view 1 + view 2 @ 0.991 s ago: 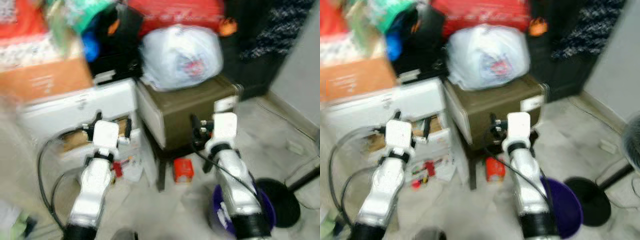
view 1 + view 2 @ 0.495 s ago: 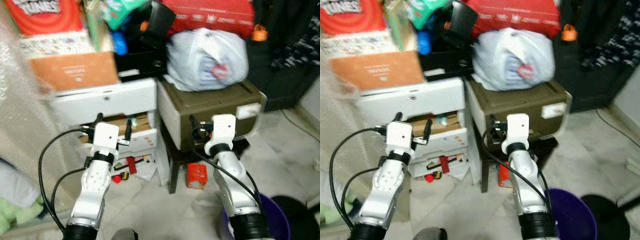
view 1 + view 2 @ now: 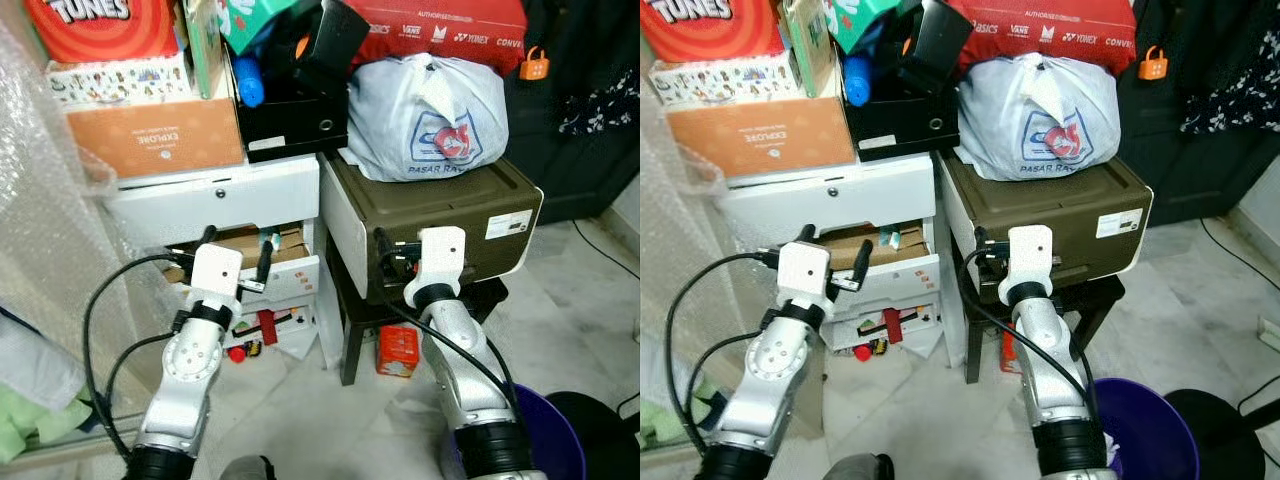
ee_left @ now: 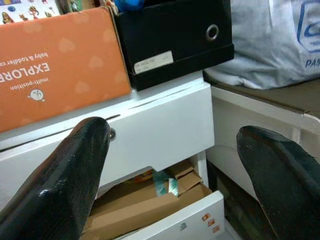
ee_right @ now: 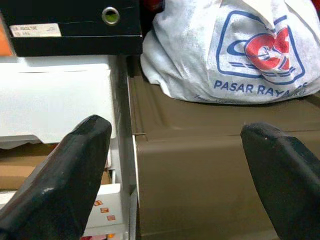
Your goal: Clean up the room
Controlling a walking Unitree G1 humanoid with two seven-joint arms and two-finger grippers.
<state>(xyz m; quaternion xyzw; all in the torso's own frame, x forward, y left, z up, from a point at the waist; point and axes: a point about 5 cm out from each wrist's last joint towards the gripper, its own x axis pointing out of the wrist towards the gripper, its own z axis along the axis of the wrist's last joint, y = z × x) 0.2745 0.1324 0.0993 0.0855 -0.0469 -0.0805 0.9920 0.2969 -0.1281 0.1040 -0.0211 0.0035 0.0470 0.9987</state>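
Everywhere, clutter on pale tiled floor

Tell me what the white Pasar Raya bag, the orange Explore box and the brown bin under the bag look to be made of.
White Pasar Raya bag: thin plastic film, likely; it is crinkled, slightly glossy and knotted at the top.
Orange Explore box: matte printed cardboard, judging by flat faces and sharp edges.
Brown bin: probably moulded hard plastic, smooth, with rounded corners and a dull sheen.

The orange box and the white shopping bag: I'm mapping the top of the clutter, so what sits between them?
A black file box stands between the orange box and the white shopping bag, on the white drawer unit; both eye views show it.
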